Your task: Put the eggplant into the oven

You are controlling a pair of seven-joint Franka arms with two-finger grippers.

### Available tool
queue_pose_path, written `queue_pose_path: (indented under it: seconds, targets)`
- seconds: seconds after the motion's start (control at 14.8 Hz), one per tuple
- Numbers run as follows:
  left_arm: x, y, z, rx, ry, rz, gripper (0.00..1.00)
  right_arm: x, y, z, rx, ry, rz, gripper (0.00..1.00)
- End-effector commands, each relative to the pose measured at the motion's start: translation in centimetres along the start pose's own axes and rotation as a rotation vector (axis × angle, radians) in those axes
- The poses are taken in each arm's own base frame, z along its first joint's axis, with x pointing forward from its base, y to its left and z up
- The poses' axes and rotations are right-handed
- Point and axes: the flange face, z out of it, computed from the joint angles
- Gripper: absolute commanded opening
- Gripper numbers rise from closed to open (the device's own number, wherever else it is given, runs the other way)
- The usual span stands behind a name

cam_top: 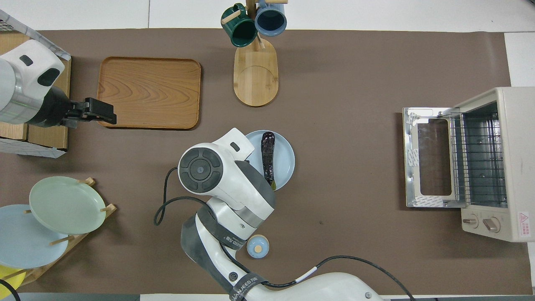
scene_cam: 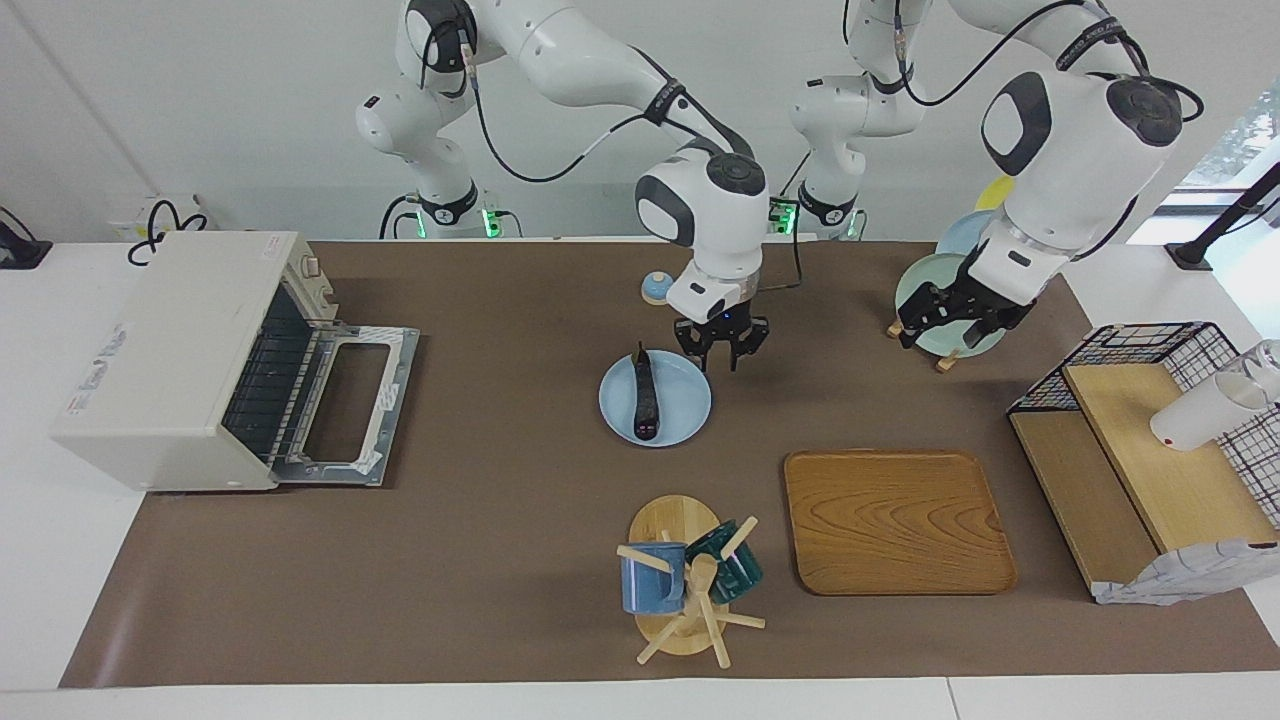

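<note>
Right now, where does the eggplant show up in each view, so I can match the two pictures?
Facing view: the eggplant lies on the blue plate near the picture's middle, stem toward the robots.
Overhead view: the eggplant lies on the same plate, just to the right of the right arm's wrist.
Shared landmark: the oven, door open, at the right arm's end of the table.

Glossy dark-skinned eggplant (scene_cam: 645, 396) on a smooth glazed plate (scene_cam: 688, 405), matt off-white oven (scene_cam: 165, 350) with metal rack and glass door, grained wooden tray (scene_cam: 897, 520), matt brown table mat (scene_cam: 480, 520)
</note>
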Motion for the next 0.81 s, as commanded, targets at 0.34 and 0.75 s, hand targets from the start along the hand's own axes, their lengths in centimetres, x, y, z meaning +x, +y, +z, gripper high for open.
queue_pose_path:
  seconds: [0.34, 0.75]
  targets:
    - [-3.4, 0.6, -3.2, 0.045, -0.004, 0.029, 1.00, -1.5, 1.3, 3.3, -0.069, 0.049, -0.118, 0.41]
    - [-2.2, 0.3, -6.7, 0.139, -0.049, 0.044, 1.00, -2.7, 2.6, 5.0, -0.087, 0.031, -0.180, 0.14]
